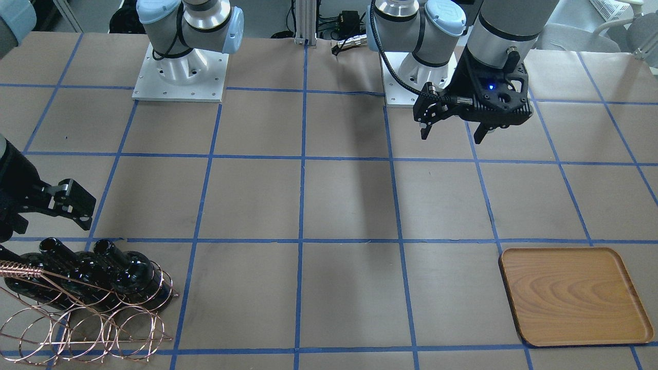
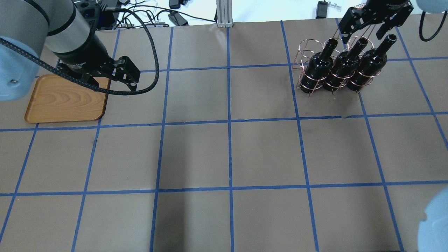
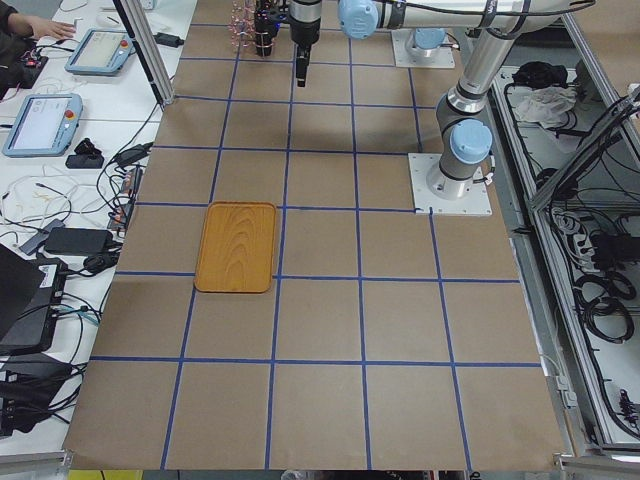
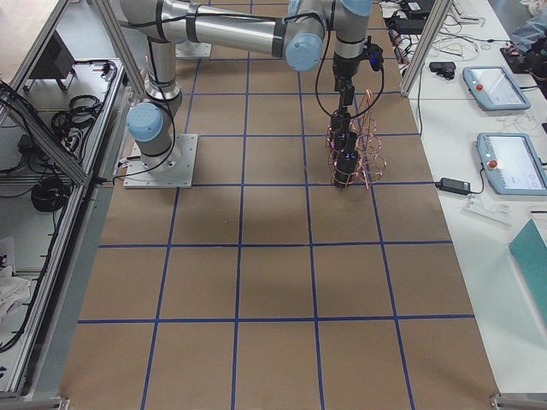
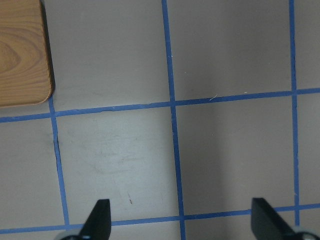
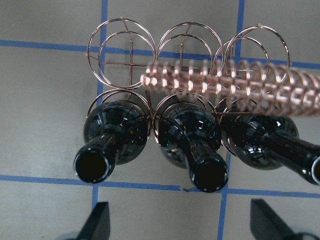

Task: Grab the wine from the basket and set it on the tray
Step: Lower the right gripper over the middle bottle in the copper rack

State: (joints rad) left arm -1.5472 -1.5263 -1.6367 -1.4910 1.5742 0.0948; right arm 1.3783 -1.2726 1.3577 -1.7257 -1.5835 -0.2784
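Three glossy dark-glass wine bottles (image 2: 344, 64) stand side by side in the round hoops of the thin copper-wire basket (image 2: 306, 49). The right end effector (image 2: 362, 34) hovers over their open mouths, fingers spread wide and empty. The left end effector (image 1: 452, 136), equally wide and empty, hangs above the table (image 2: 227, 154) near the grainy, round-cornered wooden tray (image 2: 66, 101).

Near its own base, left arm (image 1: 506, 25) comes down steeply, wrist about vertical. The left tool (image 1: 452, 137) points down, held off the surface, fingers wide apart, nothing between them.

Far side: right arm (image 4: 231, 34) stretched out nearly level from its base, wrist bent downward. The right tool (image 2: 362, 33) aims down, fingers spread wide, holding nothing.
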